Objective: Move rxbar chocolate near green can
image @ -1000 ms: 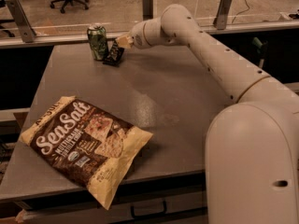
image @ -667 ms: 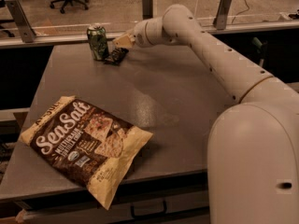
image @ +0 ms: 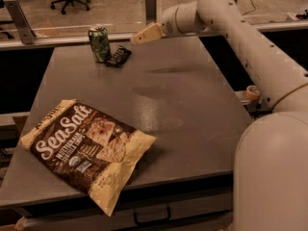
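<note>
The green can (image: 99, 44) stands upright near the table's far left edge. The rxbar chocolate (image: 119, 56), a small black-wrapped bar, lies flat on the table just right of the can, close to or touching its base. My gripper (image: 139, 36) hangs in the air to the right of and above the bar, clear of it and holding nothing. The arm reaches in from the right.
A large brown-and-cream "Sea Salt" chip bag (image: 86, 150) lies at the front left of the grey table (image: 192, 100), overhanging its front edge. A glass rail (image: 57, 32) runs behind the table. A tape roll (image: 252, 91) sits off the right side.
My gripper was down at the bar beside the can. It has since pulled back to the right and upward, and the bar stays on the table by the can.
</note>
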You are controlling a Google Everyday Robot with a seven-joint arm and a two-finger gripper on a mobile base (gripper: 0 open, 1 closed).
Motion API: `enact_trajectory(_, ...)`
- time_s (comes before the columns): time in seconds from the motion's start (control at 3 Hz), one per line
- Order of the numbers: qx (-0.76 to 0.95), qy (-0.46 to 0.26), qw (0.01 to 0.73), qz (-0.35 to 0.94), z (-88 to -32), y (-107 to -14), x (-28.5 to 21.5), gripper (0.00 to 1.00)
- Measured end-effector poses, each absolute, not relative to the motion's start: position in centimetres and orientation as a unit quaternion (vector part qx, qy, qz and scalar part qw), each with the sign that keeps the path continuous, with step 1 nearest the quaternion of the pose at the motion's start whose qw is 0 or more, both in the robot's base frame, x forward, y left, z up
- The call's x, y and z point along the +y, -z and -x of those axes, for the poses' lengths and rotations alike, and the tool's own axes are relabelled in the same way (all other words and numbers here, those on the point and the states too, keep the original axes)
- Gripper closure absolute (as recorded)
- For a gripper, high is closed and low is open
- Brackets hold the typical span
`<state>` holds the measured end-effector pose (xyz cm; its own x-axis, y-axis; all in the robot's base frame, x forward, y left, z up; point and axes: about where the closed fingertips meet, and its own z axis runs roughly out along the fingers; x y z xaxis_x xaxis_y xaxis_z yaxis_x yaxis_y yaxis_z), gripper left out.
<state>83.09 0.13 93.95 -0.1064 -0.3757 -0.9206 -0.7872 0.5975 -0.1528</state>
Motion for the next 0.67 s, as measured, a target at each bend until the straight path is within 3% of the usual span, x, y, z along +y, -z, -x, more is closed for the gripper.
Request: enact_trajectory(0.67, 0.701, -0.062, 0.532, 0.47, -76.6, -103.4, -12.7, 0.0)
